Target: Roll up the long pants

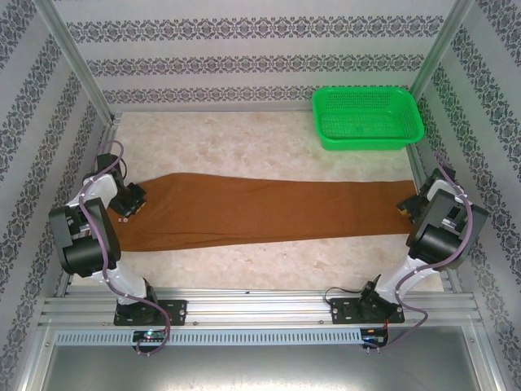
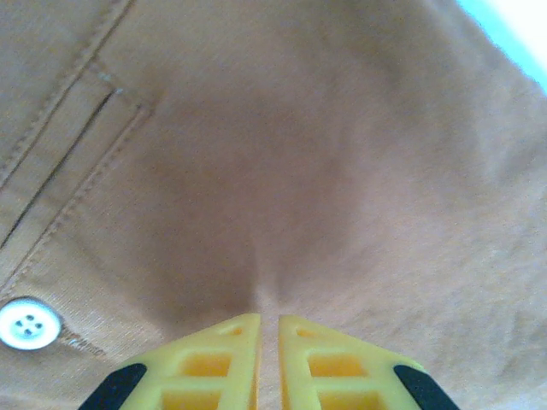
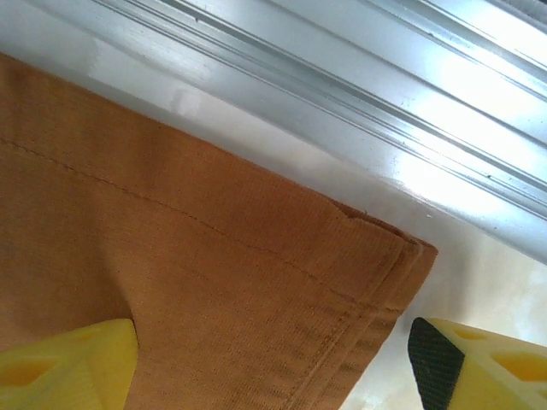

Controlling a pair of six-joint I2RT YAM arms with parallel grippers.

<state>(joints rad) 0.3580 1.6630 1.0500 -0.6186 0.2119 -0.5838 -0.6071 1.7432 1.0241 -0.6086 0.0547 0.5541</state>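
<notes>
1. From above, the waist end of the long pants (image 1: pixel 260 213) runs under the left arm. The left tool (image 1: pixel 129 199) is a dark lump there, and I cannot make out its tips.
2. The right tool (image 1: pixel 407 205) sits half tucked beneath its own wrist at the hem end.
3. The long pants lie flat across the surface (image 1: pixel 244 138), waist to the left and hems to the right, well apart from a green basket (image 1: pixel 368 118) in the far right corner.
4. Close up, the left tool's yellow fingers (image 2: pixel 214 359) are pressed nearly together, their bases cut off at the bottom. A pucker of cloth runs into the slit between them, so the tool is pinching the pants near a pale button (image 2: pixel 28 324) and a pocket slit (image 2: pixel 55 166).
5. The right tool stands spread wide, its yellow fingers (image 3: pixel 68 367) straddling the hem corner beside a metal rail (image 3: pixel 342 77). One is over cloth, the other over bare surface. I cannot tell whether either one touches.
</notes>
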